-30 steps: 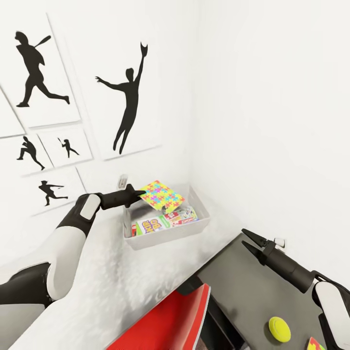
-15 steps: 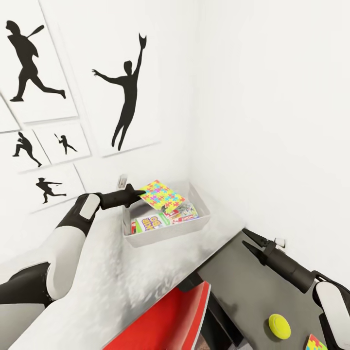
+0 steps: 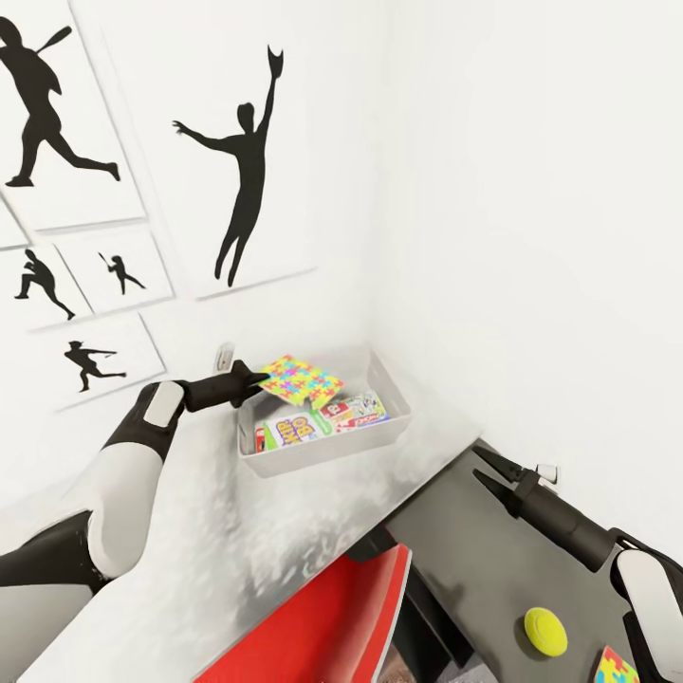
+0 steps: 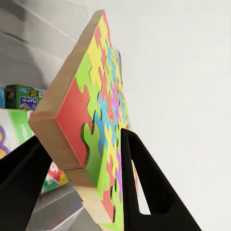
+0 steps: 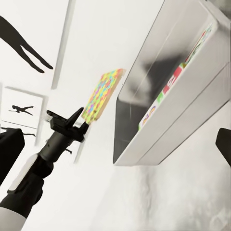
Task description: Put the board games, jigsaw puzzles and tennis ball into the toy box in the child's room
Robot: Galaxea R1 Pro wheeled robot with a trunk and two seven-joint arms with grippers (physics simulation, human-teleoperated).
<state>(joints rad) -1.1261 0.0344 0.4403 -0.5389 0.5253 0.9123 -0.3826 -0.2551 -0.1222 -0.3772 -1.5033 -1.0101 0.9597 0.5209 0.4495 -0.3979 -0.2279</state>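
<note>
My right gripper (image 3: 486, 467) idling spread, empty, over dark desk section (image 3: 474, 560). Left gripper (image 3: 254, 381) pinching jigsaw puzzle (image 3: 301, 380) by corner, hovering over toy box (image 3: 327, 446). Feeling stiff, light, slick-ish board; edge grip working ok.

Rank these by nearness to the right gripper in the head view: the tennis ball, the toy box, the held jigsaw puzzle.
1. tennis ball, on the dark lower desk section, just below the right gripper in the picture.
2. toy box, on the pale table, toward the wall corner.
3. jigsaw puzzle, in the left gripper over the box's far side.
</note>
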